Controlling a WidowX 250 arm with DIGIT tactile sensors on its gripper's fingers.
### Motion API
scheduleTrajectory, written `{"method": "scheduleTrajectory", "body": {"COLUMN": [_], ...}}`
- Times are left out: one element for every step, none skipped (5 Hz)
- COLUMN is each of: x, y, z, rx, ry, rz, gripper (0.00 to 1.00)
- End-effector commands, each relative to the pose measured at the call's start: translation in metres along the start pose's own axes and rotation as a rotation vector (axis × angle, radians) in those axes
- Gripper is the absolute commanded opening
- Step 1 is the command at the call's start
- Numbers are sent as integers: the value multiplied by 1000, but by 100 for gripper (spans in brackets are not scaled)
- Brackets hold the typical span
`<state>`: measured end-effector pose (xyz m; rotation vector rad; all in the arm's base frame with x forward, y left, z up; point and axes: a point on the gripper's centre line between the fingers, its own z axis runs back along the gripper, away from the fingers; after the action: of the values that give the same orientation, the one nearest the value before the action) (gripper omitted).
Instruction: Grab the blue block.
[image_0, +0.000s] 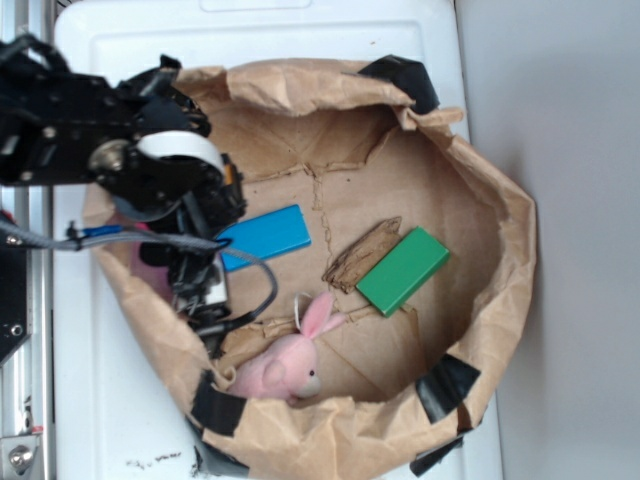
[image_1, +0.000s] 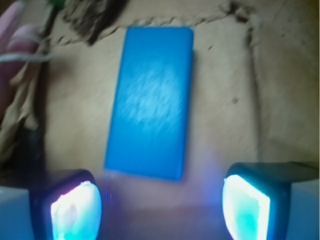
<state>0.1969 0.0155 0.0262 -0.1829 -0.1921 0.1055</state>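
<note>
Lying flat on the brown paper bag (image_0: 500, 220) floor, blue block (image_1: 150, 100), long axis pointing straight away from the claw (image_1: 160, 205). Hovering just short of its near end, jaws spread wide, gripping nothing.

A white plastic surface (image_0: 110, 400) with moulded ridges fills most of the exterior view, running from 12 o'clock down to 6 o'clock. A pale grey wall or floor (image_0: 570, 120) takes up the strip at 3 o'clock. At 9 o'clock a metal rail (image_0: 30, 350) runs along the left edge, with a bolt near 7 o'clock. Crumpled brown paper (image_0: 505, 260), held by black tape (image_0: 447, 385), forms a bowl-shaped enclosure at the centre. Light is soft and even.
</note>
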Motion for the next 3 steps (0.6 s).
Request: {"method": "scheduleTrajectory", "body": {"x": [-14, -9, 2], "y": [0, -5, -9], "z": [9, 8, 8], "rx": [8, 16, 14], "ry": [-29, -26, -29], "rz": [35, 62, 71], "gripper": [100, 100, 100]}}
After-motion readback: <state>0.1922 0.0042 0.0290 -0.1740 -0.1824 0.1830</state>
